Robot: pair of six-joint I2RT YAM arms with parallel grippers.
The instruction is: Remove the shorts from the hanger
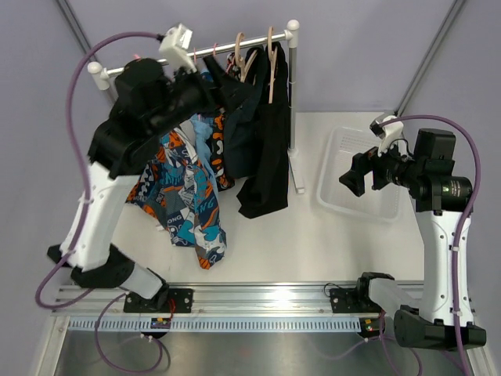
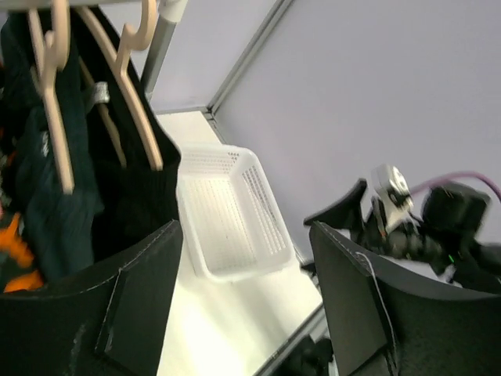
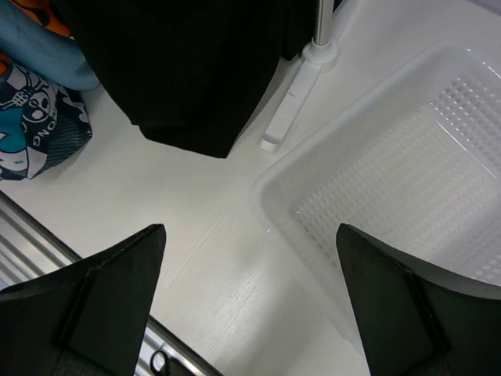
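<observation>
A clothes rack (image 1: 293, 86) holds wooden hangers (image 1: 270, 59). One plain black pair of shorts (image 1: 266, 160) hangs at the right end, and also shows in the left wrist view (image 2: 137, 196) and the right wrist view (image 3: 196, 70). A second dark pair (image 1: 239, 117) hangs just to its left (image 2: 47, 219). An orange-and-black blotched edge (image 1: 221, 166) peeks out beside it. My left gripper (image 1: 210, 88) is open and empty (image 2: 244, 235), high beside the hangers (image 2: 129, 86). My right gripper (image 1: 352, 176) is open and empty (image 3: 250, 235), over the basket's left edge.
A white perforated basket (image 1: 356, 130) stands right of the rack (image 2: 215, 150) (image 3: 266, 184). A teal-blue-orange garment (image 1: 184, 200) and a light blue one (image 1: 205, 129) hang at the rack's left. The rack's foot (image 3: 290, 102) lies between shorts and basket.
</observation>
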